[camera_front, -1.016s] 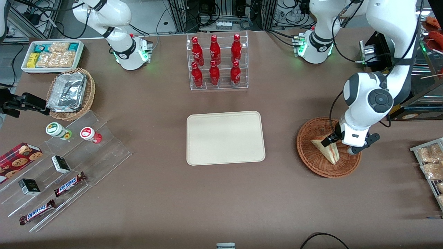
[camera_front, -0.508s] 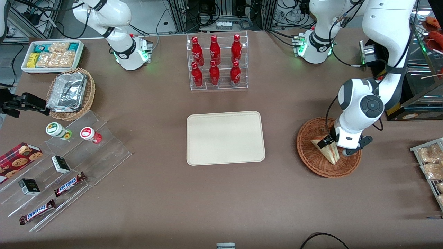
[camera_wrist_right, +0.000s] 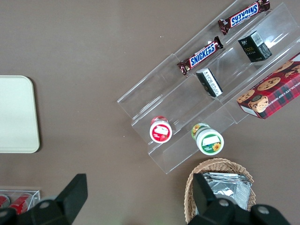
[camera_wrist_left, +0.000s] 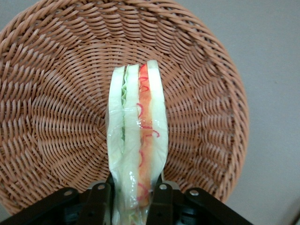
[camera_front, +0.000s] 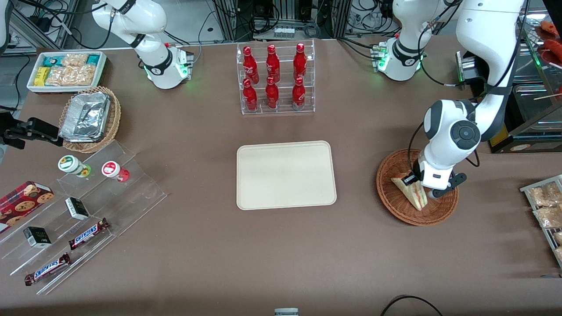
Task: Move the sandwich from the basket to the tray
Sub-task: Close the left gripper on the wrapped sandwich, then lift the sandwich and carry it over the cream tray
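The sandwich [camera_front: 412,191] is a pale triangular wedge with a red-orange and green filling stripe. It stands on edge in the reddish-brown wicker basket [camera_front: 397,206] at the working arm's end of the table. My gripper [camera_front: 420,186] is down in the basket, shut on the sandwich. In the left wrist view the black fingers [camera_wrist_left: 99,197] press both bread faces of the sandwich [camera_wrist_left: 138,140], with the basket [camera_wrist_left: 51,117] weave all around. The cream tray [camera_front: 286,174] lies bare at the table's middle, beside the basket.
A clear rack of red bottles [camera_front: 275,80] stands farther from the front camera than the tray. Bagged snacks [camera_front: 545,204] lie at the table edge beside the basket. Acrylic shelves with candy bars [camera_front: 88,233], a foil-container basket [camera_front: 90,117] and a white snack bin [camera_front: 67,70] sit at the parked arm's end.
The arm has swung a little toward the tray and the gripper has come onto the sandwich. The sandwich has shifted slightly within the basket.
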